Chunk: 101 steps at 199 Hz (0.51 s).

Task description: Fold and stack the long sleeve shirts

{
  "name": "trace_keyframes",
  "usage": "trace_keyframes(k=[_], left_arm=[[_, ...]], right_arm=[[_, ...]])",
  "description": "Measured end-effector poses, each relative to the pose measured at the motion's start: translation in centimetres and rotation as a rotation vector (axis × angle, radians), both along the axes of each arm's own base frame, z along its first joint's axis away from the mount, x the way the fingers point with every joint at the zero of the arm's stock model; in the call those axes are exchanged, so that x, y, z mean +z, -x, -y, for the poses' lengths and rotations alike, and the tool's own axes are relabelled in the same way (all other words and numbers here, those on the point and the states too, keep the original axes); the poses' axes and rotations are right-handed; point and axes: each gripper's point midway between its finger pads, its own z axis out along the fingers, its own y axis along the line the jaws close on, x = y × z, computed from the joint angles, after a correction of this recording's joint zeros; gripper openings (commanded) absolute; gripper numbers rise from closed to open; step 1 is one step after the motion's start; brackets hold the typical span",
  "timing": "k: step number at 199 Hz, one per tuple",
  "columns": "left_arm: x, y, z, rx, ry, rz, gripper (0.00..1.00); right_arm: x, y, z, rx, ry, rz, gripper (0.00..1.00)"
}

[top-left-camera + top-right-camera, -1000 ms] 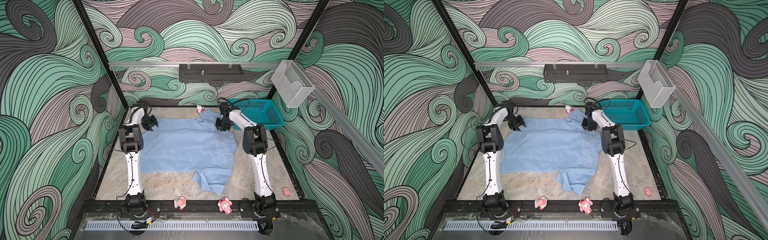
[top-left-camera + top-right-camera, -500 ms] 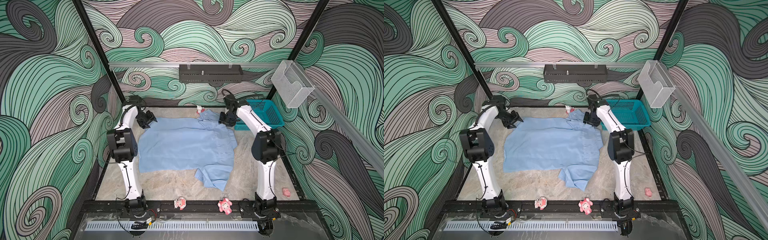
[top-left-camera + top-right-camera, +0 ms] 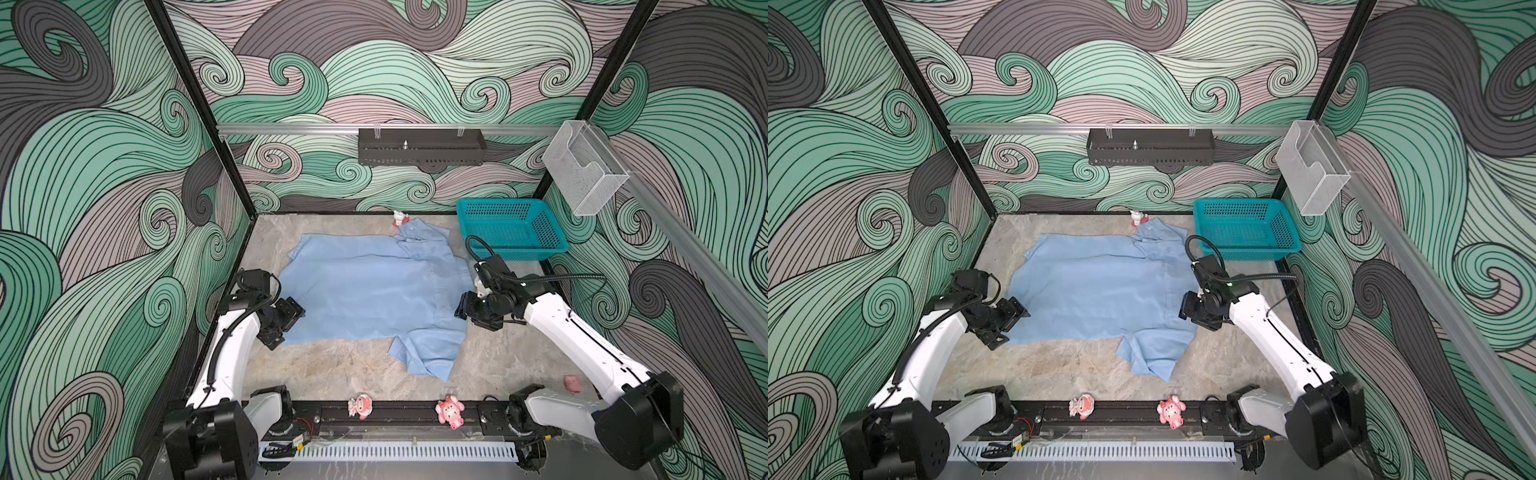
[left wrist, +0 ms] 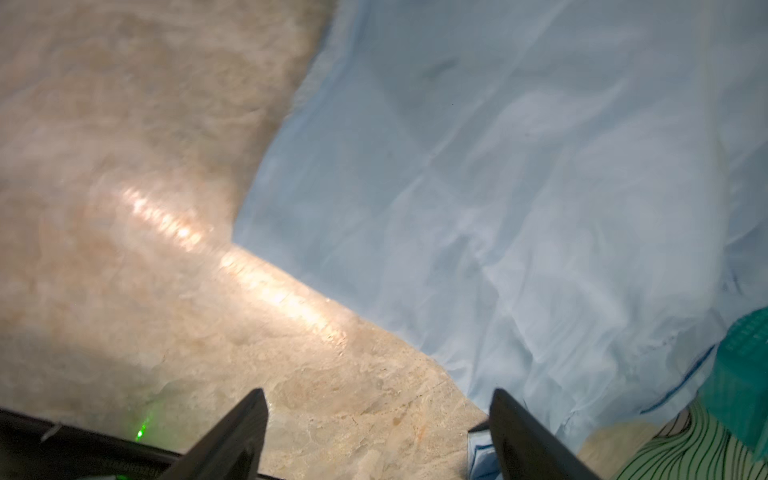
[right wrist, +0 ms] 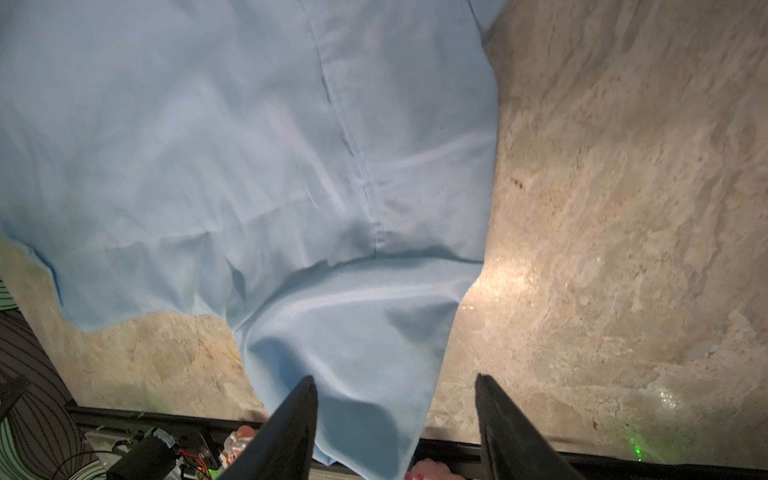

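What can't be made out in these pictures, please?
Buttons of the light blue shirt: too small in both top views, blurred in wrist views.
Figurine at the far edge: too tiny in both top views.
Pink object beside the right arm: too small in a top view.

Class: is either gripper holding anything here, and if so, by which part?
Nothing is held. The left gripper and the right gripper both stand open, and the light blue shirt lies spread on the table, gripped by neither.

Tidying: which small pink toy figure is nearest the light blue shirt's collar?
The figure by the back wall; both others stand on the black front rail.
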Motion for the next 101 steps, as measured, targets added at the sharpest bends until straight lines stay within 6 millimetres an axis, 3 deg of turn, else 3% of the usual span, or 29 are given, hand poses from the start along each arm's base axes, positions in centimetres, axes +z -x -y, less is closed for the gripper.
trace_keyframes(k=[20,52,101], left_arm=[[0.1,1.4,-1.2,0.090,-0.041,0.034,0.98],[-0.5,1.5,-2.2,0.162,-0.053,0.004,0.96],[-5.7,2.7,-2.0,0.234,-0.001,-0.183,0.88]], right_arm=[[-0.5,1.9,0.2,-0.028,-0.040,-0.003,0.62],[-1.4,3.4,0.3,-0.061,-0.072,-0.029,0.63],[-1.3,3.4,0.1,-0.065,-0.087,-0.032,0.63]])
